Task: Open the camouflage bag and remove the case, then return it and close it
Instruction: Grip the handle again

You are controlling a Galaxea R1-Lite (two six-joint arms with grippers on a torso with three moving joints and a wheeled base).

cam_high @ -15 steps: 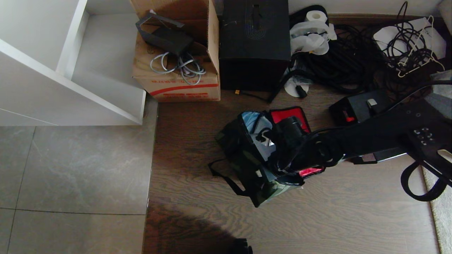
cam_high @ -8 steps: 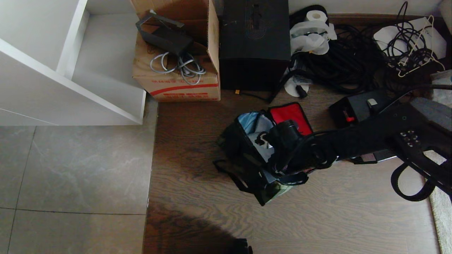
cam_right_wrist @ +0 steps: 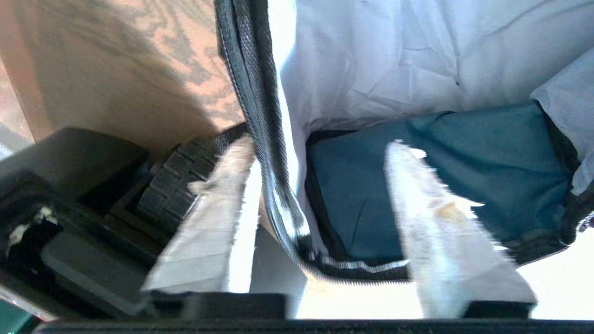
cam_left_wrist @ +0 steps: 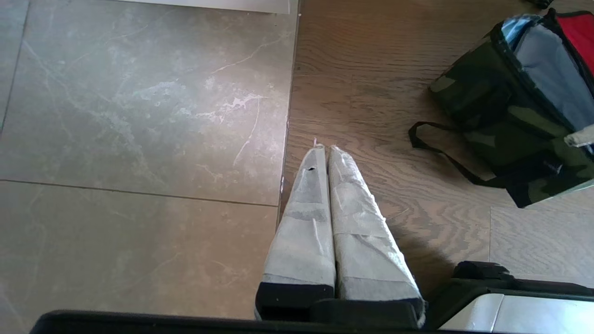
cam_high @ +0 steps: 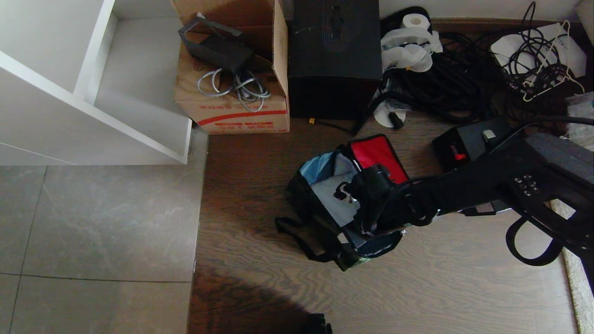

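Over the camouflage bag point(cam_high: 325, 218), right gripper point(cam_right_wrist: 320, 218) spread astride its rim, fingertips hidden overhead.

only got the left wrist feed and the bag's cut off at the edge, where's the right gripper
Observer: The right gripper is at the mouth of the camouflage bag, reaching in from the robot's right.
Operator: is it holding anything
Observer: No. The right wrist view shows it open, with the bag's black rim running between its fingers.
Operator: and the case
Observer: The case lies on the wood floor to the robot's right of the bag, partly under the right arm.
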